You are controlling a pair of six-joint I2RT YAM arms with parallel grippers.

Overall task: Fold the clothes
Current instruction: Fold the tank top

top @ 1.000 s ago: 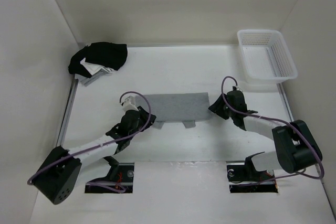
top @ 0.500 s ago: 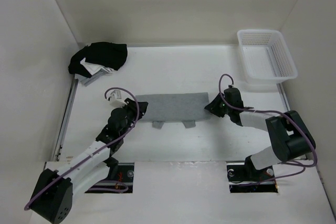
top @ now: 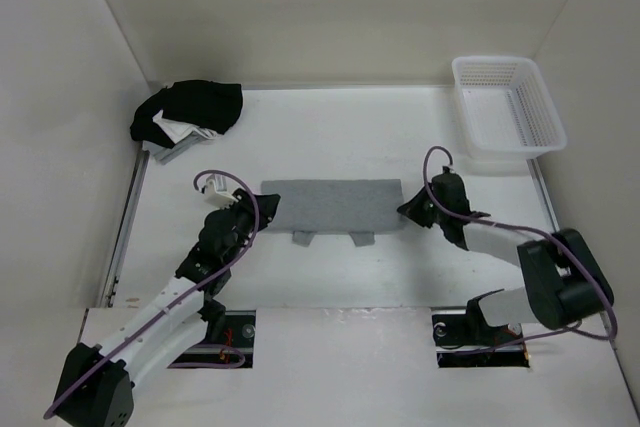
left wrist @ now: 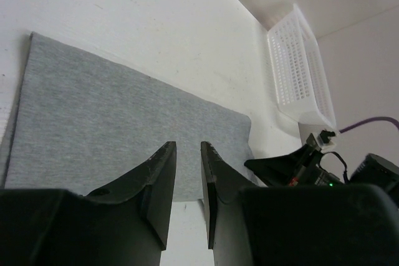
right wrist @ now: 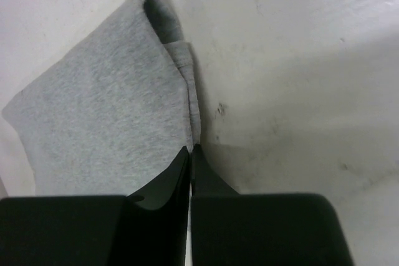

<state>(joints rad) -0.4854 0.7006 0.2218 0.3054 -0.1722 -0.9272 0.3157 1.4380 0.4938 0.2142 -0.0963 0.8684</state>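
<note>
The clothes point(top: 330, 205) are a grey top lying flat as a wide folded strip mid-table, two strap ends point(top: 302, 238) poking out at its near edge. My left gripper point(top: 262, 211) sits at the strip's left end. In the left wrist view its jaws point(left wrist: 187, 144) stand a little apart with nothing between them, the grey fabric point(left wrist: 124, 135) spread beyond. My right gripper point(top: 405, 209) is at the strip's right end. In the right wrist view it point(right wrist: 191, 147) is shut, its tips pinching the hem of the clothes point(right wrist: 106, 123) against the table.
A white mesh basket point(top: 508, 117) stands at the back right, also visible from the left wrist point(left wrist: 299, 73). A black-and-white garment pile point(top: 188, 112) lies at the back left. White walls close in the table on three sides.
My right gripper has shut on the right edge of the clothes. The left arm has drawn back leftward, its gripper now just off the strip's left end, opening unchanged.
</note>
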